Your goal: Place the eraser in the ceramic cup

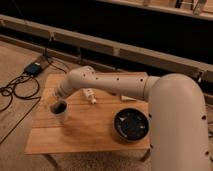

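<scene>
The gripper sits right over the ceramic cup near the table's left edge, and I cannot tell from this view how it is set or whether it carries anything. The eraser cannot be made out; it may be inside the cup's dark mouth or hidden under the arm. Outward from the cup, a pale block with a reddish end lies toward the far edge, and a dark round bowl rests near the front right corner. The wooden table carries them all. The risk, as I judge it: pulling away sideways could clip the cup's rim and tip it toward the left edge.
</scene>
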Tool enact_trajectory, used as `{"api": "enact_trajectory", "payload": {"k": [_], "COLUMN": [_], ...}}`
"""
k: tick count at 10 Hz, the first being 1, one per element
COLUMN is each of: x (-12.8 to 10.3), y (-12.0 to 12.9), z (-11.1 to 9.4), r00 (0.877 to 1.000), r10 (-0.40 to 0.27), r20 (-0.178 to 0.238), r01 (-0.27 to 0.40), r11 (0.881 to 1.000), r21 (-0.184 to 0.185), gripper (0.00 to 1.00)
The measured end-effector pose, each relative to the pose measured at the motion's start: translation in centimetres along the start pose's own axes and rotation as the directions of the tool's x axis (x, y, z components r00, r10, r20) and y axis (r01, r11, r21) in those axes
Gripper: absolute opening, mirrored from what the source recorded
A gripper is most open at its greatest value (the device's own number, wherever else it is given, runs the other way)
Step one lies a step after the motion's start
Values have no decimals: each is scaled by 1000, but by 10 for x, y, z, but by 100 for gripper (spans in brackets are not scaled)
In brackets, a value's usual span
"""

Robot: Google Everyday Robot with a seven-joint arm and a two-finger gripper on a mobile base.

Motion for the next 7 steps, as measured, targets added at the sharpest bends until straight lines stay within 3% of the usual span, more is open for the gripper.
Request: {"api": "enact_trajectory", "payload": {"k": [7], "x": [-1], "y": [-4], "z": [-5], "r00": [1000], "r10": [5], "r20": [8], "r01": [-5], "r11": [1000], "r21": [8], "gripper": [80]}}
